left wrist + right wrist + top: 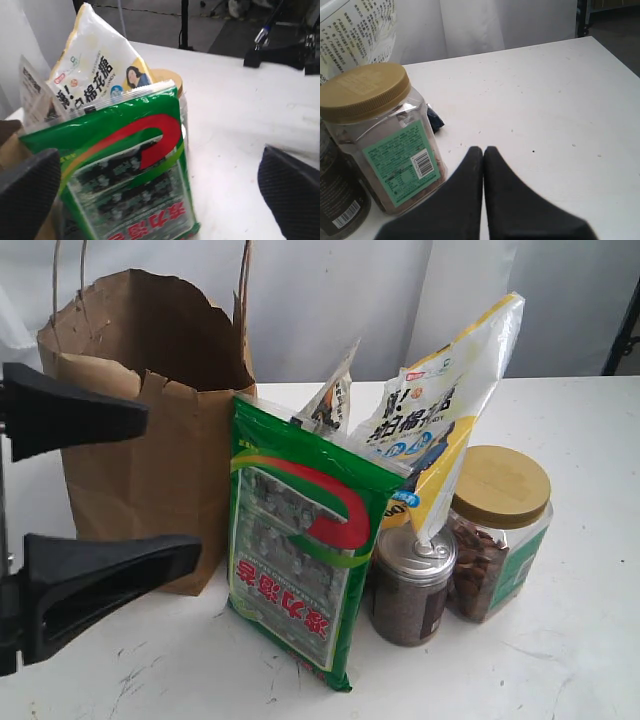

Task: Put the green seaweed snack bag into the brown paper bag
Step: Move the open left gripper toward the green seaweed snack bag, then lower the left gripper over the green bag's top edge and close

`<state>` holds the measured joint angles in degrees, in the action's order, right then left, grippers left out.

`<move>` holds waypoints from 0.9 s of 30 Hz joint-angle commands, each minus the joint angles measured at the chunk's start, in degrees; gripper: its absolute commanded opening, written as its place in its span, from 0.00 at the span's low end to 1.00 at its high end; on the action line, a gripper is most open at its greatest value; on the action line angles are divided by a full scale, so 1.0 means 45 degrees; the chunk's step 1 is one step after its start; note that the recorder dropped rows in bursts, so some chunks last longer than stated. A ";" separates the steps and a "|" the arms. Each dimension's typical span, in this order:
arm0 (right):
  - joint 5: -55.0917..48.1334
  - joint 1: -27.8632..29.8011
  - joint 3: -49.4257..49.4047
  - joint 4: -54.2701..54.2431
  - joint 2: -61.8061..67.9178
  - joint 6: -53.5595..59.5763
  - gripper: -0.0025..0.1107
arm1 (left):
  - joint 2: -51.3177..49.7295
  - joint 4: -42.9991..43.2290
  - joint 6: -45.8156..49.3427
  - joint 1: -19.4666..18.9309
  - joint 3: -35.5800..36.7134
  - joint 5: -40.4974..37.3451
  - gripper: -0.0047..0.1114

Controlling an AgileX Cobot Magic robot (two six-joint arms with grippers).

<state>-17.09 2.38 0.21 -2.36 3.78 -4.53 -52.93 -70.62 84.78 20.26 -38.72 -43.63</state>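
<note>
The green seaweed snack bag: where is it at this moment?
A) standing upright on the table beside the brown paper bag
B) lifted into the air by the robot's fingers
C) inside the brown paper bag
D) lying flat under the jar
A: the green seaweed snack bag stands on its lower edge on the table, outside and beside the brown paper bag.

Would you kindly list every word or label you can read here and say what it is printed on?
"波力海苔", in red, on the green seaweed bag.
"棉花糖" on the yellow-and-white bag.
The jar label and can label: too small to read.
Print on the white pouch: blurred.
</note>
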 commanded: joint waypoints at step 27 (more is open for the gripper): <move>0.0060 -0.0017 -0.0047 -0.0006 -0.0070 -0.0027 0.02 | -0.4836 1.1081 0.0261 0.2407 -0.7331 -0.1845 0.83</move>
<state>-17.09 2.38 0.21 -2.36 3.78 -4.53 -73.39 -23.79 84.57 28.93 -70.02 -52.82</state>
